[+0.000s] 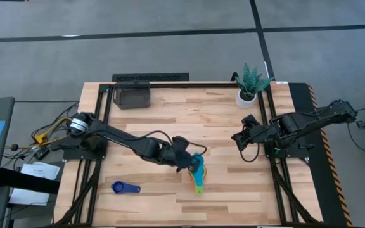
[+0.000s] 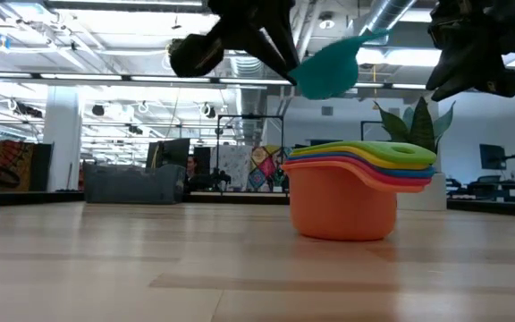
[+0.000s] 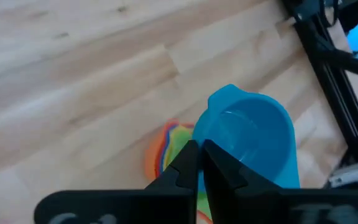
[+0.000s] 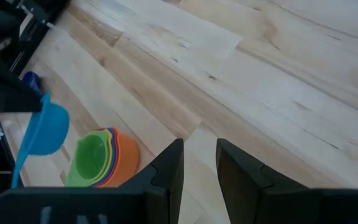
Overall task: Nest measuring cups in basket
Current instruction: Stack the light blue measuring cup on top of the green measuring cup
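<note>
Left gripper (image 3: 199, 163) clamped shut on rim of light blue plastic measuring cup (image 3: 250, 140), held above nested orange-to-green cup stack (image 2: 360, 188) on wooden table (image 1: 170, 117). Right gripper (image 4: 199, 163) hovered aside, jaws partly open, empty. Dark grey basket (image 1: 132, 95) sat at far edge.

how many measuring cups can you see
7: five nested, green innermost, then yellow, blue, red, orange; light blue one in the left pincer above; dark blue one lies apart. More may be hidden.
</note>
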Motion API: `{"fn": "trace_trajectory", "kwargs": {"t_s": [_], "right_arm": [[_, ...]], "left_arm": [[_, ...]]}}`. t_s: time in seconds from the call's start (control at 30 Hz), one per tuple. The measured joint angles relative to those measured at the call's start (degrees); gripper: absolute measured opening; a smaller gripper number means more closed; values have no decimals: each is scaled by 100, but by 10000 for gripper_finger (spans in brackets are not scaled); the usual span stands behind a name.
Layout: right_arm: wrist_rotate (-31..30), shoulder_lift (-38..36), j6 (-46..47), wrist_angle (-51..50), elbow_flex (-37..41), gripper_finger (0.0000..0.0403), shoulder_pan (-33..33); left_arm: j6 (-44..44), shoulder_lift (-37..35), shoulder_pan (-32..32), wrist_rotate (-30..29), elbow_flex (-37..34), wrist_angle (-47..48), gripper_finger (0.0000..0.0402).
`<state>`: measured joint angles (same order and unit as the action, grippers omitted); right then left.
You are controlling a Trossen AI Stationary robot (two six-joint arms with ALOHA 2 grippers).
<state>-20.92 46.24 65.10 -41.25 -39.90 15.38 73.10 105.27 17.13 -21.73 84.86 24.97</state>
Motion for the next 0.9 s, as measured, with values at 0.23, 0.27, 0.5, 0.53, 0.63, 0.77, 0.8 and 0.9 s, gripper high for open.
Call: {"fn": "trace_trajectory", "kwargs": {"t_s": [0.23,0.27,0.5,0.53,0.63,0.77,0.8,0.9], "right_arm": [[-5,0,-7,13,0,119,-2],[-5,-2,-7,15,0,119,-2],[-3,0,-9,88,0,119,-2],[-3,-7,-8,129,0,119,0],[0,0,-9,152,2,119,2],[10,0,-24,177,0,119,48],[11,0,-24,193,0,119,70],[10,0,-22,190,0,119,158]], "left_arm": [[-69,-2,165,-126,7,236,0],[-32,7,168,-133,7,238,0],[235,374,197,48,44,-38,0],[265,376,203,38,44,-7,0],[304,448,200,63,56,-73,0],[384,507,198,167,57,-49,0],[398,513,198,189,53,13,0],[446,540,198,185,48,-19,0]]}}
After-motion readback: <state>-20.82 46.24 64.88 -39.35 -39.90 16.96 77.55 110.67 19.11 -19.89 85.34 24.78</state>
